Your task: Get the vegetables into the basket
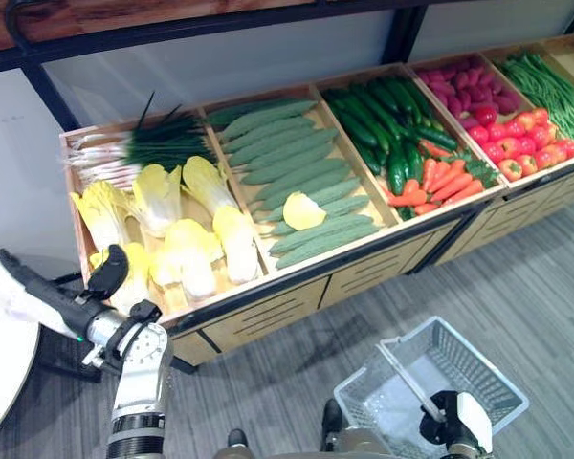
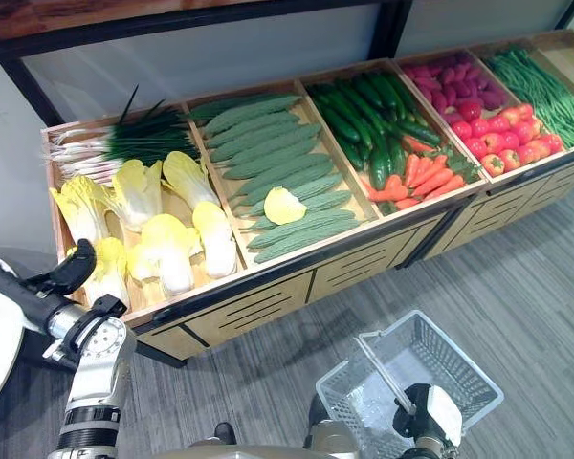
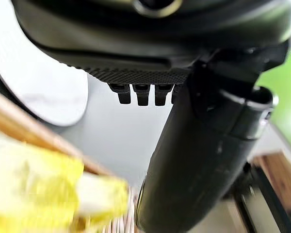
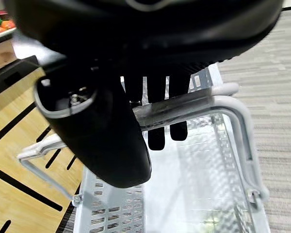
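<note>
Gripping basket handle (image 4: 194, 104), right hand (image 4: 111, 126).

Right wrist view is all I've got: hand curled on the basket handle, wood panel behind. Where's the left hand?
Observer: The left hand hovers open at the stand's left end, over the yellow cabbages, holding nothing.
Operator: Next bin along?
Observer: Pale green cucumbers.
Operator: Where's the basket relative to the bins?
Observer: The basket, held by the right hand, is out in front of the stand, roughly below the carrots.
</note>
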Motion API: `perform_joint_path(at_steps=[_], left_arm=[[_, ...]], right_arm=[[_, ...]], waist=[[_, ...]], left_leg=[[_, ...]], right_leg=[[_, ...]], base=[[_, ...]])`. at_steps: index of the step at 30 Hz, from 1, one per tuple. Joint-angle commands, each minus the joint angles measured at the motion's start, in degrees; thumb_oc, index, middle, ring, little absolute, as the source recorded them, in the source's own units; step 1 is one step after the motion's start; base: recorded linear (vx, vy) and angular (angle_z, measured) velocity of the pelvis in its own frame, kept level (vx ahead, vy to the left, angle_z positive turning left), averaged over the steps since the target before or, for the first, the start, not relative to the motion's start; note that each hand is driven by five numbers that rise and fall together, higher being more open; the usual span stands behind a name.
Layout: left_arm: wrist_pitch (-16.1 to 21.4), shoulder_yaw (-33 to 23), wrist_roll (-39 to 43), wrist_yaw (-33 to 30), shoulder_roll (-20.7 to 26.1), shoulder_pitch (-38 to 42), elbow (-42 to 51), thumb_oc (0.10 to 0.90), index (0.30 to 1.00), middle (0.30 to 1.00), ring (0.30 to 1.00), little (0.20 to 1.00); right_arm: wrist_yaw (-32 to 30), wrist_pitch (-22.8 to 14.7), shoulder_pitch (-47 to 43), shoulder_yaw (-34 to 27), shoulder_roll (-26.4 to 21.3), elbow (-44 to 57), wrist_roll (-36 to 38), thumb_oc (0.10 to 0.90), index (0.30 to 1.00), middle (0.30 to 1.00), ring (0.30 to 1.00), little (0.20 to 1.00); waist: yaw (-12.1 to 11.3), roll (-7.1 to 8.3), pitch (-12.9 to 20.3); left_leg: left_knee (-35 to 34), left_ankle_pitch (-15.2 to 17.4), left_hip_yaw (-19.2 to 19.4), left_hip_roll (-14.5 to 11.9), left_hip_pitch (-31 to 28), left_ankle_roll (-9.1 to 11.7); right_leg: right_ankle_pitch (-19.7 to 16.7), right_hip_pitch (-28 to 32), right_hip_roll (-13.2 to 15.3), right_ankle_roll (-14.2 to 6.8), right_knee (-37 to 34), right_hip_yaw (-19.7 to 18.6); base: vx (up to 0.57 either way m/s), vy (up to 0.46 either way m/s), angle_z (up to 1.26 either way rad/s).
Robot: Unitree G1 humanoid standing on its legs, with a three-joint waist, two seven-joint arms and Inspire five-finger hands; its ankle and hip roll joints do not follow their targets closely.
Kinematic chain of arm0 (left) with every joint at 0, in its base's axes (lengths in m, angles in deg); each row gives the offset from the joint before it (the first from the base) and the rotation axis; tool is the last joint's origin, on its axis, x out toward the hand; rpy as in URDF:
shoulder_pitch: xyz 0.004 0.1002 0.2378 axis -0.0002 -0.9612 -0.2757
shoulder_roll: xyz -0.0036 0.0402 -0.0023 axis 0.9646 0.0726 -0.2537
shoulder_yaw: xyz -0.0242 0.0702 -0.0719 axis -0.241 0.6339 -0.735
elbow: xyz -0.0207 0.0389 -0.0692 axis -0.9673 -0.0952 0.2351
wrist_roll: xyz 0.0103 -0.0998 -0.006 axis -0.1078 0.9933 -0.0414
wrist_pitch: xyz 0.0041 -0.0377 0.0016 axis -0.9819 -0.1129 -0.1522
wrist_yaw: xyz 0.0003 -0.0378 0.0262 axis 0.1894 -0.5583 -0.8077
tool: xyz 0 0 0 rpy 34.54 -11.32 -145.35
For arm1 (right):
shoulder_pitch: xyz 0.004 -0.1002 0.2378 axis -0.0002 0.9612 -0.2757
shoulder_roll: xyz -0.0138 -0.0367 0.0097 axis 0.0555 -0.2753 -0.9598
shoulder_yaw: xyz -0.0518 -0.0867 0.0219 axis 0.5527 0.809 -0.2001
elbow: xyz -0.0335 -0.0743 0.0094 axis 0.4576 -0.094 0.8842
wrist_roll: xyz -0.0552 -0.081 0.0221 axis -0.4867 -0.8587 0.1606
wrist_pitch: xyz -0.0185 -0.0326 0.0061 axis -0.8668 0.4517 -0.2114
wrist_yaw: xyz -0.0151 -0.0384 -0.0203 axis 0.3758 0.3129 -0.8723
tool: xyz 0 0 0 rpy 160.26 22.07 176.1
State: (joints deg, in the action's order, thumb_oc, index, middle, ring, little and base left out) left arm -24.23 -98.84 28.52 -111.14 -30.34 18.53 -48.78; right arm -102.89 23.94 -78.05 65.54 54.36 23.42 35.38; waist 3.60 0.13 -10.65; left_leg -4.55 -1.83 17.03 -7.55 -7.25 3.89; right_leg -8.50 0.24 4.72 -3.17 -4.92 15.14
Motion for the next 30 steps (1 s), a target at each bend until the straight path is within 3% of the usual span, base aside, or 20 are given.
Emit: perform_joint_path(at_steps=[1, 11, 19, 25, 27, 29, 30], left_arm=[[4.5, 0.4, -1.2, 1.7, 4.8, 3.9, 1.3, 0.9, 1.0, 1.0, 1.0, 1.0], [5.5, 4.2, 2.2, 2.2, 3.2, 7.3, -6.5, 0.9, 1.0, 1.0, 1.0, 1.0], [7.2, 7.2, -2.9, 2.7, 5.4, 7.3, -13.1, 0.9, 1.0, 1.0, 1.0, 1.0], [3.6, 8.1, -5.2, 4.0, 5.8, 6.8, -17.3, 0.9, 1.0, 1.0, 1.0, 1.0], [1.6, 7.4, -5.3, 3.5, 5.3, 6.7, -21.0, 0.9, 1.0, 1.0, 1.0, 1.0], [-3.2, 5.6, -7.1, 0.3, 4.9, 6.3, -26.4, 0.9, 1.0, 1.0, 1.0, 1.0], [-3.3, 5.6, -7.1, 0.3, 4.9, 6.4, -26.4, 0.9, 1.0, 1.0, 1.0, 1.0]], right_arm=[[-2.3, -2.0, -2.6, 0.8, -1.6, 2.7, 0.4, 0.4, 0.3, 0.3, 0.3, 0.3], [-0.9, -2.1, -3.0, 2.6, -2.6, 3.6, -0.4, 0.4, 0.3, 0.3, 0.3, 0.3], [0.0, -2.7, -4.0, 4.1, -2.4, 4.6, -0.5, 0.4, 0.3, 0.3, 0.3, 0.3], [0.2, -2.5, -3.7, 4.5, -2.4, 5.2, -1.1, 0.4, 0.3, 0.3, 0.3, 0.3], [-0.1, -2.8, -3.8, 4.5, -2.3, 4.3, -1.1, 0.4, 0.3, 0.3, 0.3, 0.3], [-0.2, -3.2, -3.1, 4.7, -2.0, 4.3, -1.3, 0.4, 0.3, 0.3, 0.3, 0.3], [-0.2, -3.2, -3.1, 4.7, -2.0, 4.3, -1.3, 0.4, 0.3, 0.3, 0.3, 0.3]], waist=[[1.1, 3.64, 0.2], [2.7, 3.94, -0.4], [3.7, 4.66, -0.1], [4.1, 4.66, -0.2], [4.2, 4.55, -0.1], [4.4, 4.52, 0.2], [4.4, 4.51, 0.2]], left_leg=[[-0.4, 3.7, -0.7, -1.7, -0.5, 1.3], [-0.4, 3.8, 0.5, -2.0, -1.1, 1.6], [-0.4, 3.8, 1.3, -2.8, -1.8, 2.1], [-0.4, 3.9, 1.7, -3.1, -2.0, 2.4], [-0.4, 4.0, 1.9, -3.2, -2.2, 2.4], [-0.4, 4.2, 2.2, -3.2, -2.6, 2.5], [-0.4, 4.2, 2.2, -3.2, -2.6, 2.5]], right_leg=[[4.7, 3.2, 4.1, -4.0, -0.1, -5.0], [5.2, 3.0, 3.5, -3.7, -0.1, -6.3], [5.8, 2.9, 2.6, -3.4, -0.1, -7.1], [6.0, 2.8, 2.1, -3.3, -0.1, -7.4], [6.1, 2.9, 2.0, -3.3, -0.1, -7.4], [6.2, 3.1, 1.8, -3.2, -0.1, -7.7], [6.3, 3.2, 1.8, -3.2, -0.1, -7.7]], base=[[0.04, 0.007, -0.18], [0.04, -0.015, -0.07], [0.03, -0.035, -0.06], [0.02, -0.021, -0.02], [0.02, -0.007, -0.02], [0.04, -0.011, -0.06], [0.04, -0.008, -0.08]])
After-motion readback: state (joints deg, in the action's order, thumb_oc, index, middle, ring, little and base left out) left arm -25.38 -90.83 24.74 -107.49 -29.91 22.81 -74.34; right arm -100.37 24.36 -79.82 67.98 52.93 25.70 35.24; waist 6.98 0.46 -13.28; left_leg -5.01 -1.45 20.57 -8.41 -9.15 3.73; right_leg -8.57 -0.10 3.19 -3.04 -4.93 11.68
